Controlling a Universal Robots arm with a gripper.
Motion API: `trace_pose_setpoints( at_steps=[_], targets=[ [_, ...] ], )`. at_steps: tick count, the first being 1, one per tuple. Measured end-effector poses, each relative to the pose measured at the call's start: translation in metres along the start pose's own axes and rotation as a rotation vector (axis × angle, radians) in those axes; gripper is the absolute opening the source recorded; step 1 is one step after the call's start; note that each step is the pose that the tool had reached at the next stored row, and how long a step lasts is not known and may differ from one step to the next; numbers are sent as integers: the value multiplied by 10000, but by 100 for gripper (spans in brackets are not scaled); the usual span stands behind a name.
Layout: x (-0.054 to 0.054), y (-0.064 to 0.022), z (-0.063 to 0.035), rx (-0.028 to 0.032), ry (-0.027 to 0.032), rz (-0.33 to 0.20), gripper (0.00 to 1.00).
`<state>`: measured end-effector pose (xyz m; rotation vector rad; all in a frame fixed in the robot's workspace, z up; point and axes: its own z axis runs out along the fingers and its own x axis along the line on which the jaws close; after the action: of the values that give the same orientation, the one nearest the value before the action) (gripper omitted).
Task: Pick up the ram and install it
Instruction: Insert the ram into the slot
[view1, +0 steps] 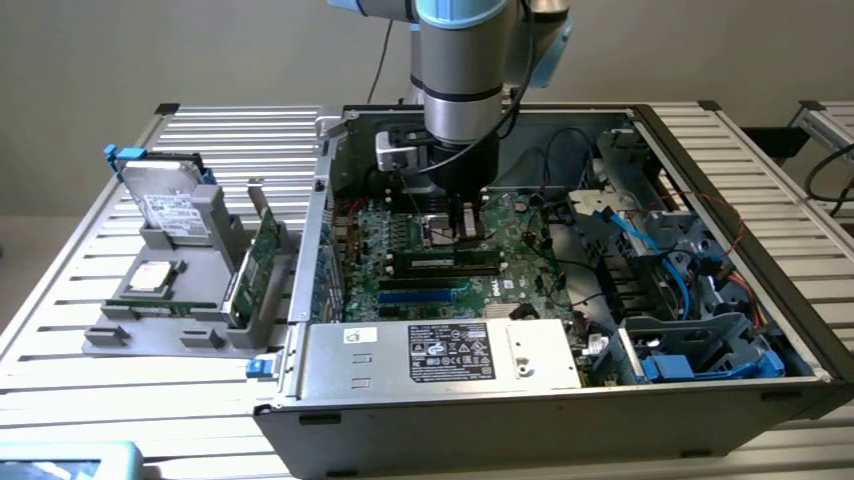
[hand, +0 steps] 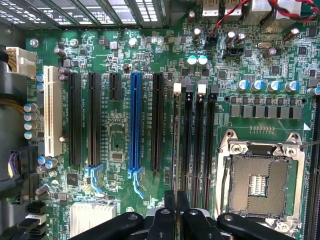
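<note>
The ram (view1: 447, 262) is a slim dark stick with a pale label. It stands upright along the memory slots of the motherboard (view1: 400, 235) inside the open computer case. My gripper (view1: 465, 238) reaches down onto its top edge. In the wrist view the ram (hand: 176, 145) shows edge-on as a thin line over the first memory slot, the one nearest the expansion slots. The gripper (hand: 176, 207) is shut on its near part. I cannot tell whether the stick sits fully in the slot. The three memory slots beside it (hand: 200, 140) are bare.
An open CPU socket (hand: 260, 180) lies beside the memory slots, and a blue slot (hand: 135, 125) among black ones on the other side. The power supply (view1: 441, 350) fills the case front, with blue cables (view1: 641, 240) at the exterior view's right. A grey holder (view1: 174, 330) outside carries a hard drive (view1: 167, 200) and a green card (view1: 260, 265).
</note>
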<state>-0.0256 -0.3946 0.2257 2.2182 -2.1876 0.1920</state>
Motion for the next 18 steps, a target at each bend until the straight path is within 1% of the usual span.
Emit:
trace_pose_setpoints(
  at_steps=[4,18],
  targets=[
    [0,0,2,10,-2,1,13],
    [-1,2,7,73,-1,8,13]
  ],
)
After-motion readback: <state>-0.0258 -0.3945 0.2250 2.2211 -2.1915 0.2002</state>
